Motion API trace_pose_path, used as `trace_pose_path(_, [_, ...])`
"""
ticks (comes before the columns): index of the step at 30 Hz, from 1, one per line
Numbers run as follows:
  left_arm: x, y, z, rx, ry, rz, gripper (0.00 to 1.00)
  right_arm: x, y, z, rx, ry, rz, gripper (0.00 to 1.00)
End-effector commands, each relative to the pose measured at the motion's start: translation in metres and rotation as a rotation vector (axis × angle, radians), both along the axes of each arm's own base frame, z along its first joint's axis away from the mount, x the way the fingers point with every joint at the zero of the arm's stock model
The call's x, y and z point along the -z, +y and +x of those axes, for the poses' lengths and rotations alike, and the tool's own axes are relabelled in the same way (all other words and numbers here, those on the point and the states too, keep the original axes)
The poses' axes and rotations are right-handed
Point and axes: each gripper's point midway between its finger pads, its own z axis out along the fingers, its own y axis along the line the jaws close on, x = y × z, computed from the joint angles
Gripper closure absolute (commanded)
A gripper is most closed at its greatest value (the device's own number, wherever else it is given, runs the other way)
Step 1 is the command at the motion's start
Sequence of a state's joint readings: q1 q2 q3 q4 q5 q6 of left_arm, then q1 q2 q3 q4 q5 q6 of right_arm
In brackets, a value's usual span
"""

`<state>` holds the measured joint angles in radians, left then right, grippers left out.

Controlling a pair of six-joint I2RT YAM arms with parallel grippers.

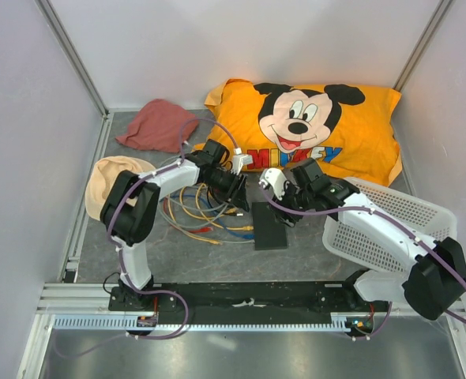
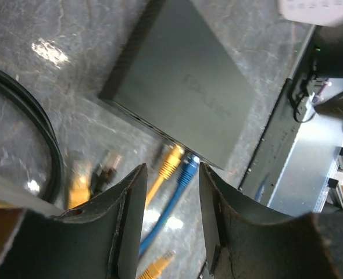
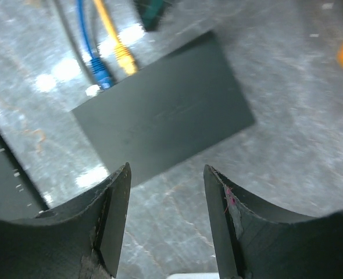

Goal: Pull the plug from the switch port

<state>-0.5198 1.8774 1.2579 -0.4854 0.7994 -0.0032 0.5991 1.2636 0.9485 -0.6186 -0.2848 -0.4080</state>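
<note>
The switch [image 1: 270,227] lies flat on the grey worktop [image 1: 193,257] near its middle, between the two arms and in front of the orange pillow [image 1: 359,134], with the white mesh basket [image 1: 399,213] just to its right. Three cables reach the switch's left edge side by side at one corner: a yellow plug, a blue plug and a grey cable, all with their tips against the port face. How far each is seated cannot be told. The left tool [image 2: 171,224] hangs low over these plugs with its jaws parted. Nothing is pinched between them, and the blue cable shows on the worktop in the gap. The right tool [image 3: 167,224] hovers over the switch from the other side, jaws likewise apart and holding nothing, with the black box lying beyond its fingertips. Left of the switch is a loose tangle of cables [image 1: 205,221], yellow, blue and grey, and among them are unplugged connectors: a yellow one [image 2: 78,187] and a dark one [image 2: 106,168]. A thick black cable [image 2: 43,139] curves past them.
</note>
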Motion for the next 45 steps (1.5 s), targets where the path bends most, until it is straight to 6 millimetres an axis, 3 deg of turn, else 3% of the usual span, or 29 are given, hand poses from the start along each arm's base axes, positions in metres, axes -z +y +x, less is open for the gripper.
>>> trace_pose_path(1, [0.019, -0.013, 0.006, 0.003, 0.025, -0.035, 0.52, 0.009, 0.012, -0.020, -0.073, 0.094, 0.054, 0.40])
trace_pose_path(5, [0.044, -0.012, 0.009, -0.005, 0.028, 0.008, 0.53, 0.024, 0.017, -0.012, 0.013, 0.126, 0.080, 0.53])
trace_pose_path(11, [0.059, -0.012, 0.006, -0.001, 0.054, 0.020, 0.53, 0.046, 0.025, -0.013, 0.054, 0.208, 0.093, 0.71])
trace_pose_path(21, [0.069, -0.018, -0.024, 0.075, 0.124, -0.005, 0.53, 0.073, 0.033, -0.012, 0.147, 0.318, 0.090, 0.75])
trace_pose_path(26, [0.076, -0.007, -0.030, 0.083, 0.127, 0.056, 0.51, 0.079, 0.033, -0.011, 0.184, 0.333, 0.094, 0.78])
trace_pose_path(33, [0.082, -0.003, -0.042, 0.113, 0.156, 0.081, 0.50, 0.101, 0.026, -0.007, 0.298, 0.361, 0.054, 1.00])
trace_pose_path(45, [0.077, -0.004, -0.061, 0.165, 0.220, 0.017, 0.50, 0.107, 0.024, -0.006, 0.338, 0.381, 0.040, 1.00])
